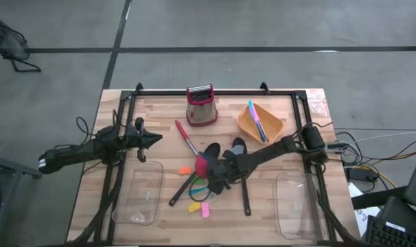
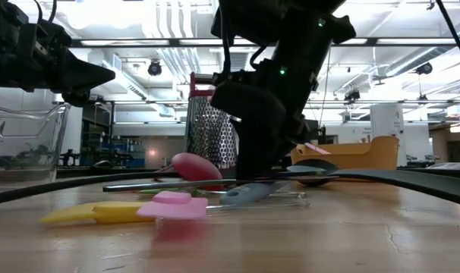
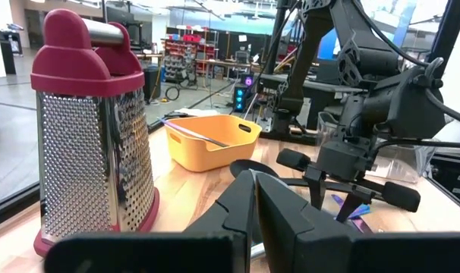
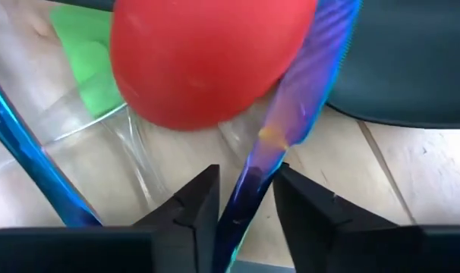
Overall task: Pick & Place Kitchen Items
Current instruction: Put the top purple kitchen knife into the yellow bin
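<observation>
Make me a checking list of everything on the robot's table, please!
Surface: pale wooden table top, framed by black rails.
Job's things: red-headed spoon, long black spoons, yellow piece, pink piece; thin blue and purple sticks in the orange bowl.
Clutter: red box grater with metal top; clear plastic trays.
Grippers: left gripper shut, empty, over the table's left. Right gripper, jaws either side of a thin purple stick, not clamped.
Cables: bundle beside the table's right edge.
Surroundings: grey floor; workshop behind.

Hidden and cut off

From above, the right gripper [image 1: 209,180] covers the utensil pile's middle; whether its fingers [image 4: 192,205] touch the purple stick [image 4: 291,114] is unclear.
</observation>
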You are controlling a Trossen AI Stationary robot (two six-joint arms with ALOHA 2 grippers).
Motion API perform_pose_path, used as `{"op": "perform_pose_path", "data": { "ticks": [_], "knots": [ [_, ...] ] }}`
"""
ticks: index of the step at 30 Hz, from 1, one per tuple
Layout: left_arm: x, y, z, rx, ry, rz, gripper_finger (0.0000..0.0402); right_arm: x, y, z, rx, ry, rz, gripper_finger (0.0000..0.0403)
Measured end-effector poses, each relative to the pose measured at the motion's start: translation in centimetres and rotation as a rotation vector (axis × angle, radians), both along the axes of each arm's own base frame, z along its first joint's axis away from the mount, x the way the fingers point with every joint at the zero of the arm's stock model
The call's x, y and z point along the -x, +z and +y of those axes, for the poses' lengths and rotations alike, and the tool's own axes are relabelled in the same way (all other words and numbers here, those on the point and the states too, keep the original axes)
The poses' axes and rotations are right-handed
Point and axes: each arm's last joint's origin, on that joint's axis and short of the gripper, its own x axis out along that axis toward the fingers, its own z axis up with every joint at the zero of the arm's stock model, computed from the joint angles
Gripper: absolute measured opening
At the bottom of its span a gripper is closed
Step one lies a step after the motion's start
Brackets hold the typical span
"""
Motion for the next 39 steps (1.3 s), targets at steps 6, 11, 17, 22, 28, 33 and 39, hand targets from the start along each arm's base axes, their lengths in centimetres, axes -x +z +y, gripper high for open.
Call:
{"op": "perform_pose_path", "data": {
  "ticks": [6, 11, 17, 22, 28, 33, 39],
  "knots": [
    [0.0, 0.0, 0.0, 0.000, 0.000, 0.000, 0.0023, 0.0, 0.0, 0.0, 0.011, 0.018, 0.004, 0.0057],
    [0.0, 0.0, 0.0, 0.000, 0.000, 0.000, 0.0023, 0.2, 0.2, -0.1, 0.023, 0.040, 0.019, 0.0040],
    [0.0, 0.0, 0.0, 0.000, 0.000, 0.000, 0.0023, 0.9, 0.6, -0.7, 0.062, 0.000, 0.076, 0.0056],
    [0.0, 0.0, 0.0, 0.000, 0.000, 0.000, 0.0023, 1.4, 1.2, -1.0, 0.100, -0.024, 0.092, 0.0047],
    [0.0, 0.0, 0.0, 0.000, 0.000, 0.000, 0.0023, 2.0, 2.9, -1.4, 0.162, -0.047, 0.082, 0.0050],
    [0.0, 0.0, 0.0, 0.000, 0.001, 0.001, 0.0023, 3.1, 5.1, -2.5, 0.221, -0.094, 0.088, 0.0055],
    [0.0, 0.0, 0.0, 0.001, 0.000, 0.004, 0.0023, 4.5, 7.7, -3.5, 0.299, -0.136, 0.057, 0.0045]
  ]
}}
